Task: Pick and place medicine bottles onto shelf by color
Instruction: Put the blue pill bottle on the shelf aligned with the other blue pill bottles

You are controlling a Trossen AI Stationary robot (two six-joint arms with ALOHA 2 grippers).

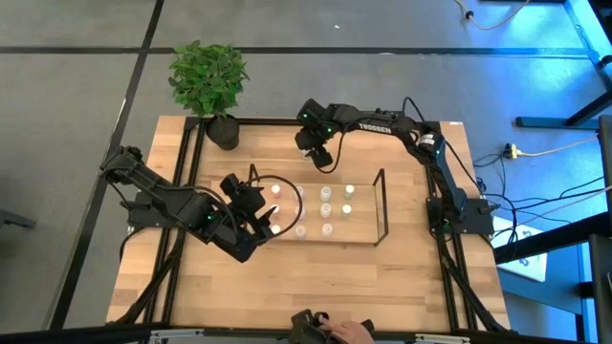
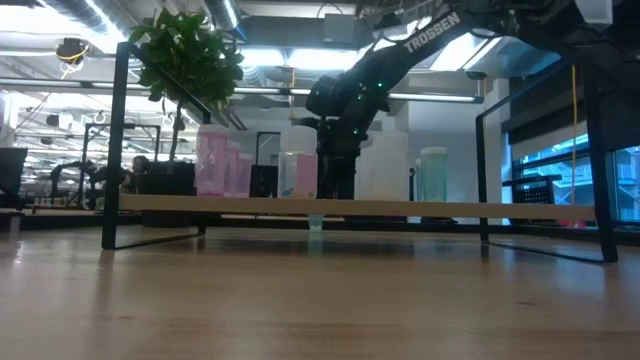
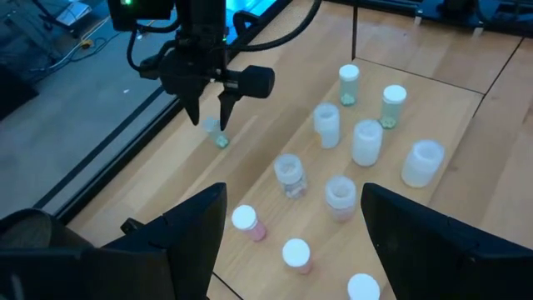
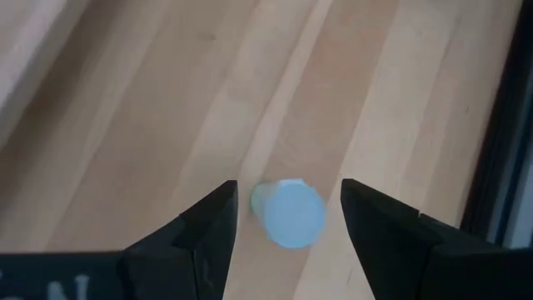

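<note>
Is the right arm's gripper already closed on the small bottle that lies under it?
No, in the right wrist view the jaws of the right gripper stand apart on either side of the bottle, with table showing between.

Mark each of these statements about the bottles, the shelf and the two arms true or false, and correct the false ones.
1. The right gripper is open, its fingers on either side of a small bottle standing on the table. True.
2. That bottle already stands on the shelf. False: it is on the table beside the shelf.
3. The left gripper grips a pink bottle. False: it is open and empty, above the bottles on the shelf.
4. A potted plant stands at a table corner. True.
5. The shelf holds no bottles. False: several stand on it.
</note>
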